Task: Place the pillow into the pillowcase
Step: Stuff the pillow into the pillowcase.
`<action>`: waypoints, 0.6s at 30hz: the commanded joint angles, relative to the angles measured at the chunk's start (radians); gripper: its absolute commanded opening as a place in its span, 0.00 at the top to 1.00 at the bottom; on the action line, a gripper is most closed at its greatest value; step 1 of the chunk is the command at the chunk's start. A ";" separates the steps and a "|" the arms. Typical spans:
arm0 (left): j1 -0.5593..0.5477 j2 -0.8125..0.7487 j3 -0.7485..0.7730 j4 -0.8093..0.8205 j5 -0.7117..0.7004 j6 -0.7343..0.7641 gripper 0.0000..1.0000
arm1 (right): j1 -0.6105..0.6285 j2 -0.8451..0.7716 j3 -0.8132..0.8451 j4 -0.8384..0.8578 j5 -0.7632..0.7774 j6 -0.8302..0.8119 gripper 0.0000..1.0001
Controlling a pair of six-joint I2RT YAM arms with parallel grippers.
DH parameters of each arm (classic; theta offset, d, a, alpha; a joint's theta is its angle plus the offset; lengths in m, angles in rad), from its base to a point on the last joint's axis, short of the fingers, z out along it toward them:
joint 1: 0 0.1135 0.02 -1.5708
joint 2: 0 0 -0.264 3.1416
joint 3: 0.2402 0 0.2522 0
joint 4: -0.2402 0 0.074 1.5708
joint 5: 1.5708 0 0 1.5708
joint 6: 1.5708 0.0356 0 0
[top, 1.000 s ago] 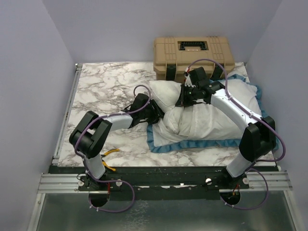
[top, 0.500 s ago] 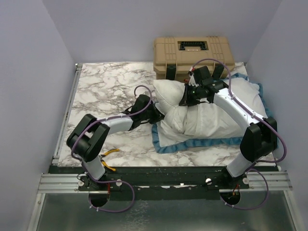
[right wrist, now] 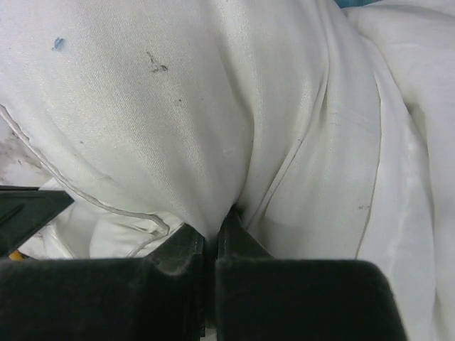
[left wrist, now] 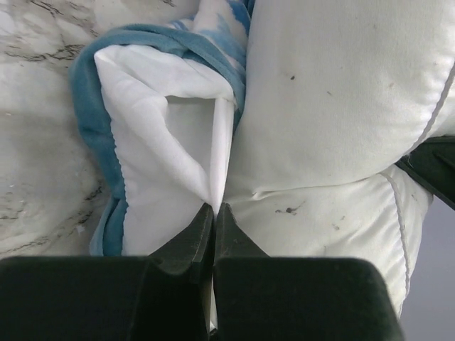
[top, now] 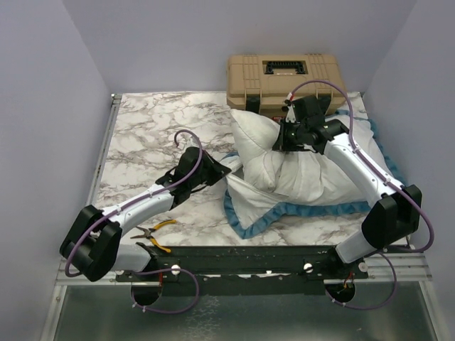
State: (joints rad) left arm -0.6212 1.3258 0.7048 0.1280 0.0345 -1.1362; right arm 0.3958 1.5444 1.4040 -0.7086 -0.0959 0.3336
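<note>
The white pillow [top: 313, 167] lies bunched on the open pillowcase [top: 284, 211], whose blue frilled edge shows along the front and right. My left gripper [top: 225, 170] is shut on the pillowcase's left edge. In the left wrist view its fingertips [left wrist: 213, 211] pinch the white inner fabric [left wrist: 163, 142], beside the blue frill [left wrist: 85, 114], with the pillow [left wrist: 334, 92] pressed against it on the right. My right gripper [top: 286, 141] is shut on a fold of the pillow's top. In the right wrist view the gripper [right wrist: 217, 226] bites a tuck of pillow fabric [right wrist: 178, 106].
A tan hard case [top: 286, 78] stands at the back of the marble table [top: 149, 135], just behind the pillow. Yellow-handled pliers [top: 153, 232] lie near the front edge by the left arm. Grey walls close in on both sides.
My left gripper has shut on the pillowcase edge and lifted it up and a little to the left. My right gripper has carried the pillow's top to the right and further back.
</note>
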 commanded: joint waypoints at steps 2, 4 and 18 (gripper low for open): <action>0.011 -0.079 0.015 -0.126 -0.134 0.047 1.00 | -0.022 0.025 -0.025 -0.044 0.149 -0.088 1.00; 0.012 -0.086 0.027 -0.110 -0.123 0.056 1.00 | -0.010 0.037 -0.038 -0.037 0.144 -0.094 1.00; 0.012 -0.107 -0.014 0.149 0.000 -0.046 1.00 | 0.129 0.161 -0.197 0.005 0.218 -0.132 1.00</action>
State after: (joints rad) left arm -0.6220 1.2842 0.7025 0.1314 0.0124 -1.1301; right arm 0.5049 1.6203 1.2919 -0.6277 -0.0460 0.2642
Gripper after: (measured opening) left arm 0.009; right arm 0.032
